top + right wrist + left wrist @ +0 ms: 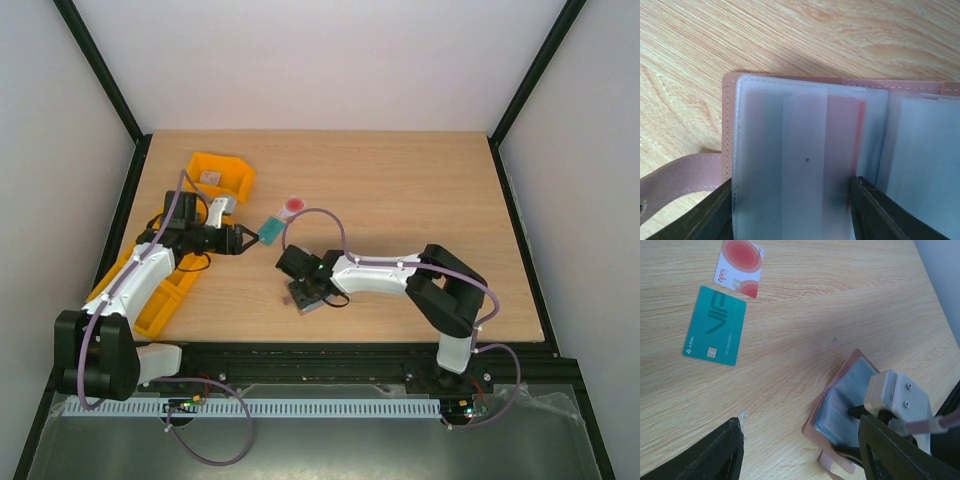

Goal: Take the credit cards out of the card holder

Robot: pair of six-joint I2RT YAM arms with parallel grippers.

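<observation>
Teal card [714, 326]; white card [739, 267] with red-pink circles; holder [849, 386] reddish-brown outside, grey-blue inside; worktop [815, 315] light woodgrain; orange bins [222, 175].

Light wooden table [400, 180] enclosed by plain white walls [300, 60].

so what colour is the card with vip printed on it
Teal-green card, darker green lettering; shows best in the left wrist view.
</observation>
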